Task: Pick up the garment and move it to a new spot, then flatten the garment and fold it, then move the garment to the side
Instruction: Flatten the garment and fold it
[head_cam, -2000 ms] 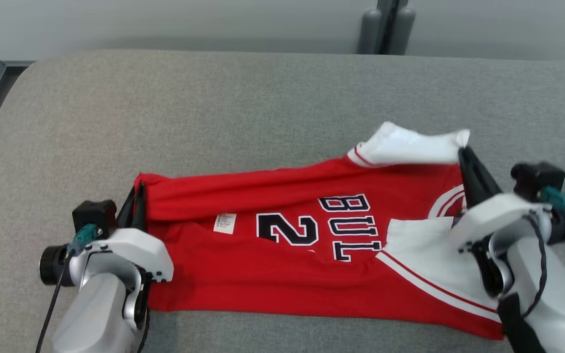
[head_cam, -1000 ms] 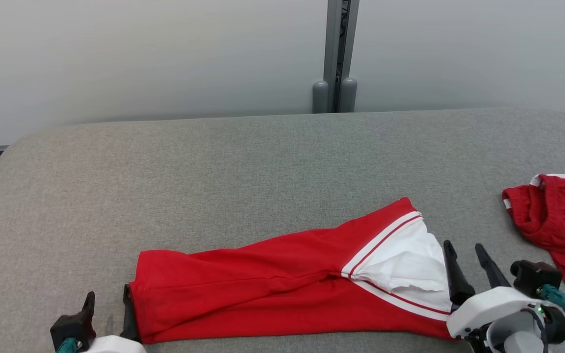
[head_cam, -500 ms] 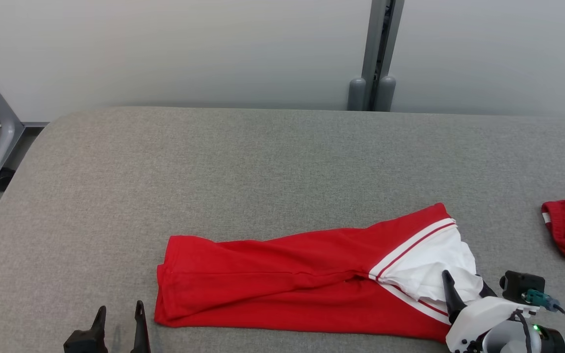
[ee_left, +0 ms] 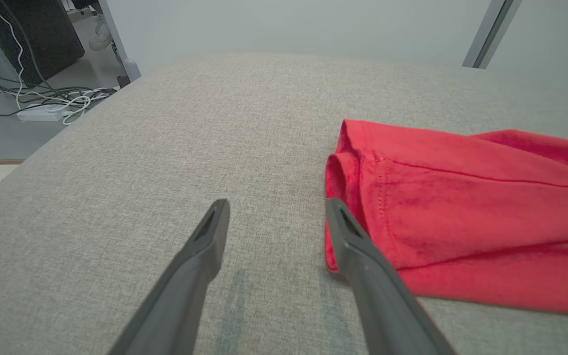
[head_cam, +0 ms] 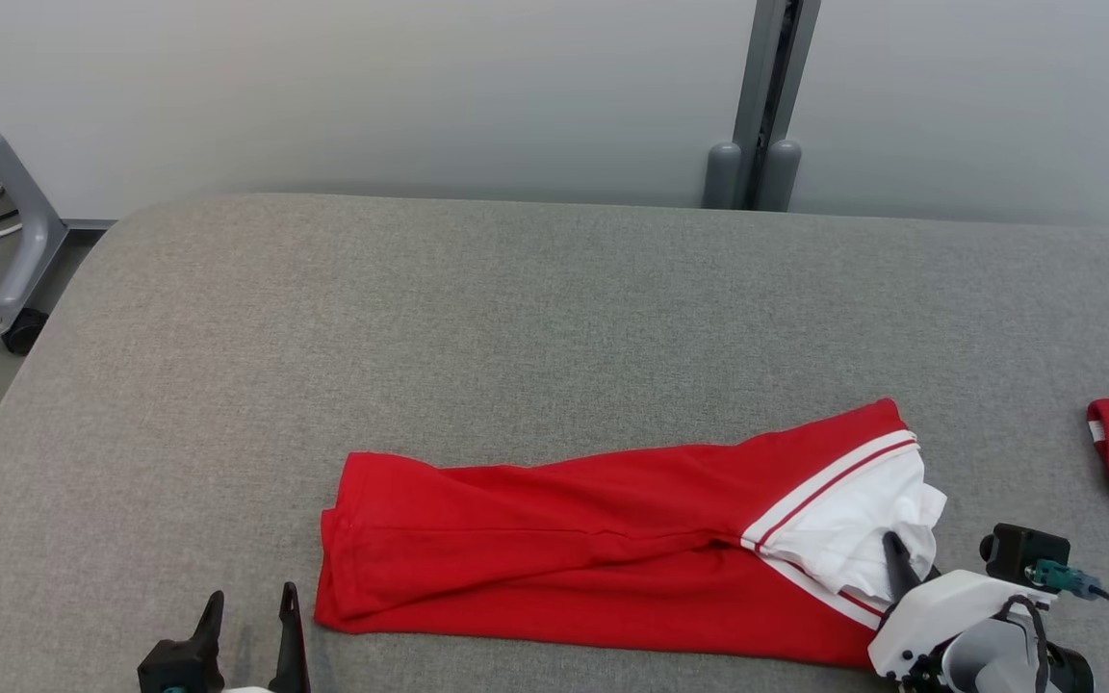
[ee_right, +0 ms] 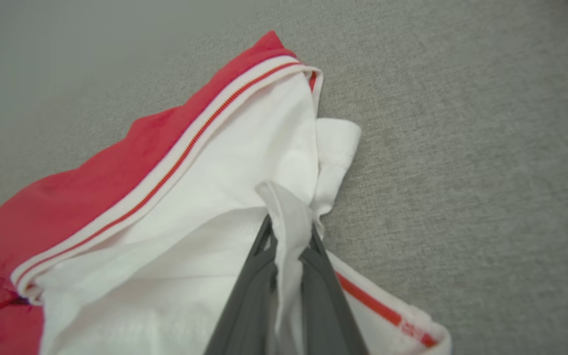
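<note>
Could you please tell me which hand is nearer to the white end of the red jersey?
Right. The right hand is shut on a fold of the white end; the left hand stands open beside the opposite red end of the jersey.

The right pincer (ee_right: 290, 228) pinches a white flap of the garment (ee_right: 165, 217) between its two dark fingers. The garment is red, with a white part and thin red and white stripes. It lies on the grey surface (ee_right: 461, 148).

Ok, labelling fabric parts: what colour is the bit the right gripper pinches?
White: a fold of the red garment; clearest in the right wrist view.
</note>
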Robot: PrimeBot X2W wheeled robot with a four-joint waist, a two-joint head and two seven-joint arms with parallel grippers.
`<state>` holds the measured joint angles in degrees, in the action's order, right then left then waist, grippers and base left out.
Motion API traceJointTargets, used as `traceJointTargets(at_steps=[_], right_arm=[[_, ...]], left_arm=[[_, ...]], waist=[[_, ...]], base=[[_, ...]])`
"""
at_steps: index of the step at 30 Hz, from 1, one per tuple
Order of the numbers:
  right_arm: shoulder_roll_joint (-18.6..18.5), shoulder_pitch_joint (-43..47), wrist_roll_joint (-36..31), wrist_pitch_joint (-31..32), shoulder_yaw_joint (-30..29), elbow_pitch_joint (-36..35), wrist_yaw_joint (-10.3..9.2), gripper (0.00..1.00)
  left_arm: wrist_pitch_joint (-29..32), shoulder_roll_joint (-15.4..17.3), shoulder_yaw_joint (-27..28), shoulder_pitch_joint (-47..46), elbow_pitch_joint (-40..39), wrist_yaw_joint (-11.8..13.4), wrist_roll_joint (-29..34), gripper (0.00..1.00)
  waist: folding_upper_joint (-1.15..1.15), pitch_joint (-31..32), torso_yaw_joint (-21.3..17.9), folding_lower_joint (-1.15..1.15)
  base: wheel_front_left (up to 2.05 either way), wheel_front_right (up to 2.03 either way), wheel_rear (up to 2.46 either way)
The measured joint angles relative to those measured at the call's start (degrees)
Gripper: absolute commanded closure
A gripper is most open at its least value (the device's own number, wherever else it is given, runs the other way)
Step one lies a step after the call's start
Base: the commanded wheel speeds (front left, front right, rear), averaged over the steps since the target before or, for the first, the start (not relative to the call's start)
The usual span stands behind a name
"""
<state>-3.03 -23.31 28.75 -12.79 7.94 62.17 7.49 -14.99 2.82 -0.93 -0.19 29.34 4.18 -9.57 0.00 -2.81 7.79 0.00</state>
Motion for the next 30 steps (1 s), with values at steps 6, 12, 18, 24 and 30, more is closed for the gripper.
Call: traceJointTargets(at_steps=[6,12,18,24,30], right_arm=[[-0.8,-1.1,-0.8,-1.9,-3.8,1.0,0.07,1.00],[-1.4,-0.6,-2.6,-2.1,-5.2,-6.6,0.01,1.00],[-0.1,3.1,1.5,-1.9,4.6,-15.7,0.00,1.00],[0.2,6.1,10.6,1.3,16.9,-25.7,0.00,1.00],[0.3,6.1,15.4,2.2,24.3,-27.9,0.00,1.00]], left_arm=[[0.0,0.0,-0.3,0.0,-0.2,0.2,-0.1,0.00],[0.0,0.0,-1.5,0.4,0.2,0.2,-1.0,0.00],[0.0,0.0,-3.7,0.6,0.6,0.3,-1.7,0.00],[0.0,0.0,-6.6,0.5,0.9,0.0,-1.9,0.00],[0.0,-0.1,-9.5,0.0,1.1,-0.6,-1.1,0.00]], waist=[[0.00,1.0,-0.9,0.00],[0.00,2.4,-2.5,0.00],[0.00,3.5,-2.6,0.00],[0.00,3.7,0.2,0.00],[0.00,3.8,5.6,0.00]], base=[[0.00,0.00,0.00],[0.00,0.00,0.00],[0.00,0.00,0.00],[0.00,0.00,0.00],[0.00,0.00,0.00]])
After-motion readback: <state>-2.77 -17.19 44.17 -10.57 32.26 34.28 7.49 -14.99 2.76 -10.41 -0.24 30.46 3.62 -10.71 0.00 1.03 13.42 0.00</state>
